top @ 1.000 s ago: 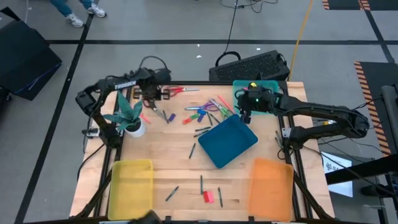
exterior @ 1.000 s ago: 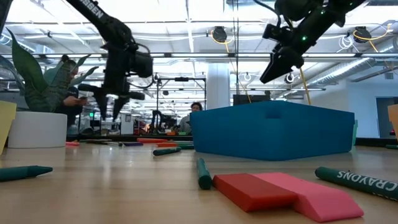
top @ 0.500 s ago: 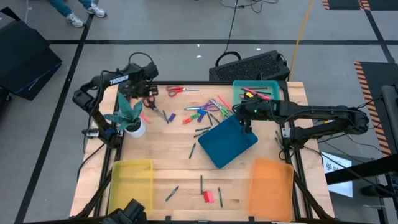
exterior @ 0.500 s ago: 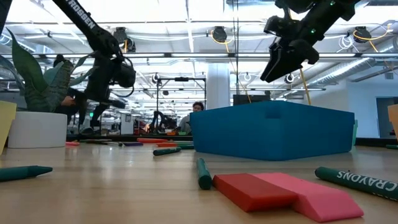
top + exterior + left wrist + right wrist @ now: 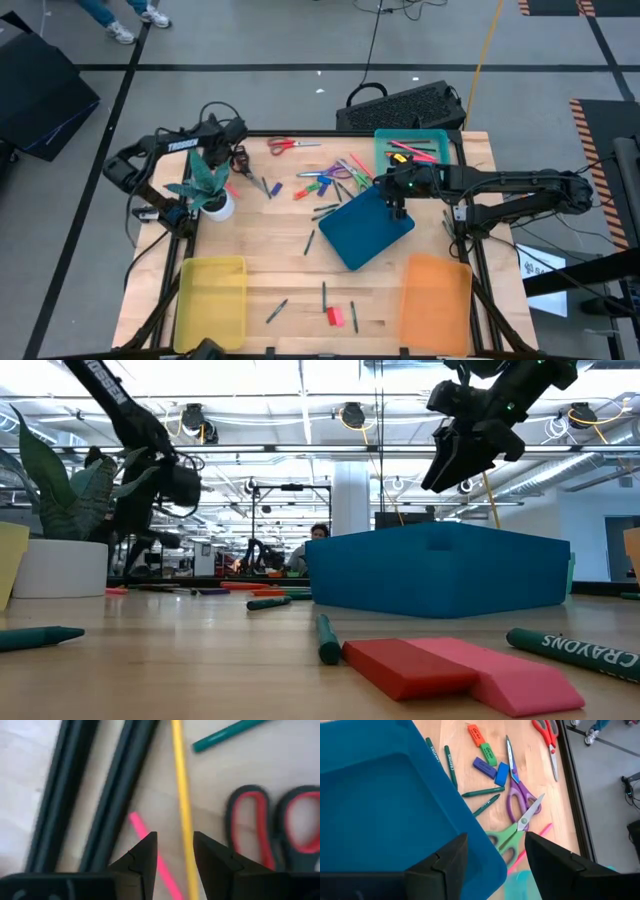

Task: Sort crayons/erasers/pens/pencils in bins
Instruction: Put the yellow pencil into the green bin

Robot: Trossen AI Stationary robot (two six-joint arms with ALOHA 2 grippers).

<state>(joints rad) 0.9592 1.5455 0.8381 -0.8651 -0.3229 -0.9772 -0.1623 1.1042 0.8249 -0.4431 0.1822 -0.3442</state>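
— Looking at your right gripper [image 5: 397, 203]: where is it?

— It hangs over the far corner of the blue bin [image 5: 371, 228], near the middle of the table [image 5: 270, 270]. Your wrist view shows its fingers [image 5: 445, 865] spread with nothing between them, the bin's rim right below.

— And my left gripper [image 5: 238, 160]?

— It sits low at the table's far left edge, beside the plant [image 5: 207, 187]. Its fingers [image 5: 142, 862] are parted a little and pinch nothing; a yellow pencil [image 5: 183, 805] and a pink stick [image 5: 152, 855] lie under them, red scissors [image 5: 272, 827] just beside.

— Where are the erasers?

— A red eraser [image 5: 405, 665] and a pink eraser [image 5: 505, 675] lie touching near the table's front edge, between the yellow bin [image 5: 211, 298] at the front left corner and the orange bin [image 5: 435, 302] at the front right corner. Orange, green and blue blocks [image 5: 487, 760] lie loose in the clutter beyond the blue bin, by the purple scissors [image 5: 517, 780].

— The teal bin [image 5: 412, 145]?

— At the far right corner, with a few sticks in it.
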